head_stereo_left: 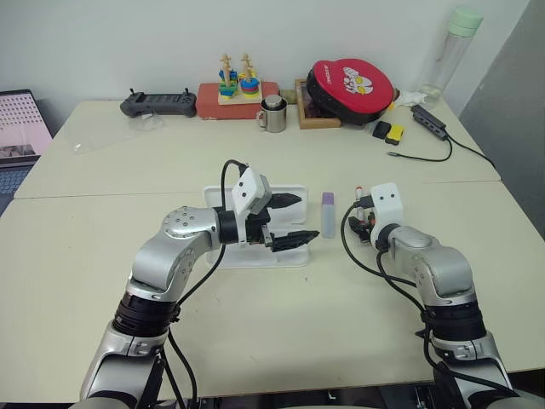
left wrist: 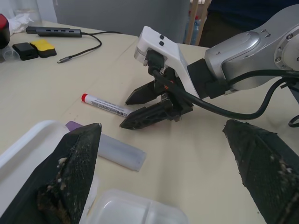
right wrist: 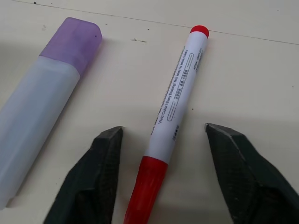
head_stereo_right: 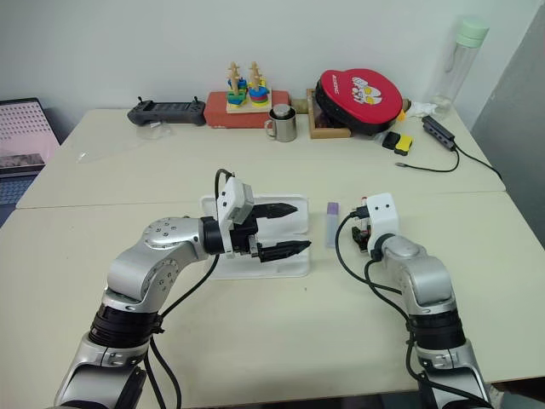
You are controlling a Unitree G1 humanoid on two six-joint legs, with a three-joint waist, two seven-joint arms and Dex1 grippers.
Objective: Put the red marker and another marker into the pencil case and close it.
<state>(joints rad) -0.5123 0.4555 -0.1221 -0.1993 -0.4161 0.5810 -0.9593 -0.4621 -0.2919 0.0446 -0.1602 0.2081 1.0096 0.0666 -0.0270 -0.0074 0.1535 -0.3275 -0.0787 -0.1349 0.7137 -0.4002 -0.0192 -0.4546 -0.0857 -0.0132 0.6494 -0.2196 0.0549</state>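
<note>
The white pencil case (head_stereo_left: 294, 192) lies in the middle of the table, partly hidden by my left arm. My left gripper (head_stereo_left: 308, 216) hovers over its right end, pointing right, open and empty. Just right of the case lies the other marker (head_stereo_left: 328, 213), thick, with a purple cap (right wrist: 72, 42). Further right, the red marker (right wrist: 175, 102) rests flat on the table. My right gripper (right wrist: 163, 129) is open and straddles its red-capped end, one finger on each side with a gap to each. The left wrist view shows the right gripper (left wrist: 125, 113) at that marker (left wrist: 105, 104).
Along the far edge of the table stand a black controller (head_stereo_left: 157, 103), a stacking toy (head_stereo_left: 238, 81), a steel mug (head_stereo_left: 273, 115), a red round case (head_stereo_left: 351, 83) and a tall bottle (head_stereo_left: 456, 51). A hub with its cable (head_stereo_left: 430, 123) lies at far right, and a laptop (head_stereo_left: 17, 128) at far left.
</note>
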